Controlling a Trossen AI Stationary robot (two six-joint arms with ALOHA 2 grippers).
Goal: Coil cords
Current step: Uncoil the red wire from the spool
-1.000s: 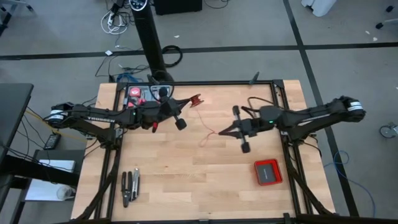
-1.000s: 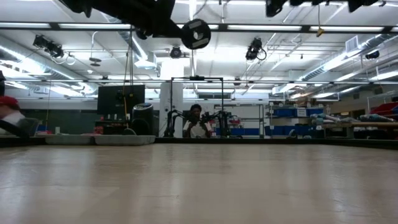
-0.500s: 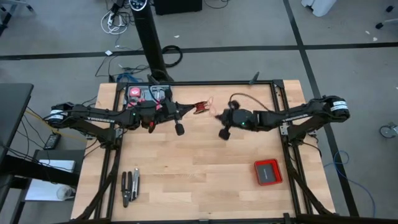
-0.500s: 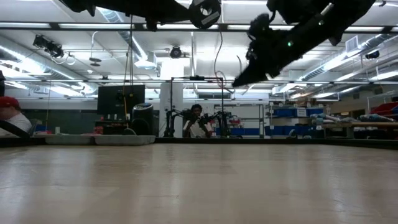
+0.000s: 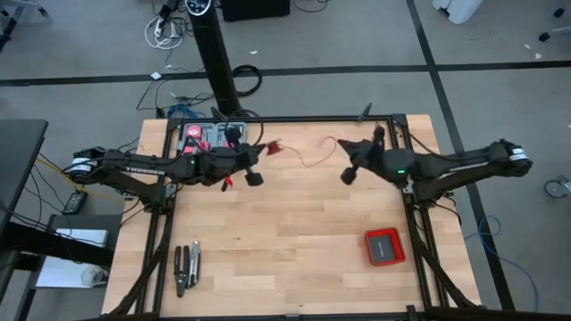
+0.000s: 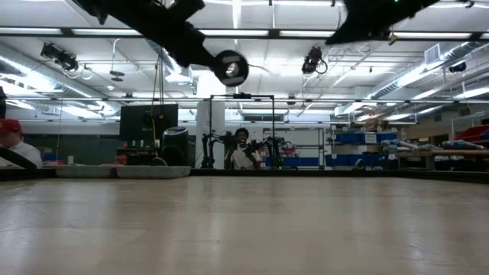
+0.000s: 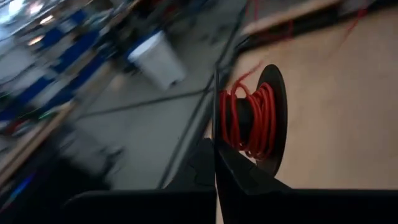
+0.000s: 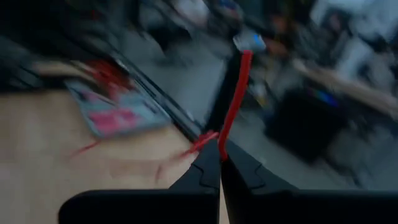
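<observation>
The cord is a thin red wire, partly wound on a small black spool [image 7: 252,121]. In the high view the spool [image 5: 270,147] hangs above the table's far left part, with my left gripper [image 5: 260,152] shut on it. From the spool the loose wire [image 5: 308,160] sags in a curve across to my right gripper [image 5: 343,148], which is shut on it above the far middle of the table. In the low view both arms pass along the top, well above the table. My left gripper pinches the thin edge of the spool's near flange [image 7: 216,134] between its two shut fingers, coming almost level from the table's left. The spool is lifted clear, its axis lying across the fingers, red windings showing. My right gripper pinches the red wire [image 8: 222,146] between its fingertips, reaching almost level from the table's right. One strand rises away from the tips [image 8: 239,81] and another short piece leaves sideways [image 8: 200,143]. The wire is lifted clear and hangs slack toward the spool.
A flat red box [image 5: 384,247] lies near the table's right near corner. Dark hand tools [image 5: 186,267] lie at the left near edge. A pink and red pack [image 5: 203,135] sits at the far left corner, by a black post [image 5: 219,62]. People sit beyond the table.
My right gripper swung from the table's middle in toward the spool, then drew back toward the far right, turning its wrist. The wire, which was already held up between spool and gripper, still is; only its curve has changed. My left gripper rolled, and the spool shifted slightly left.
</observation>
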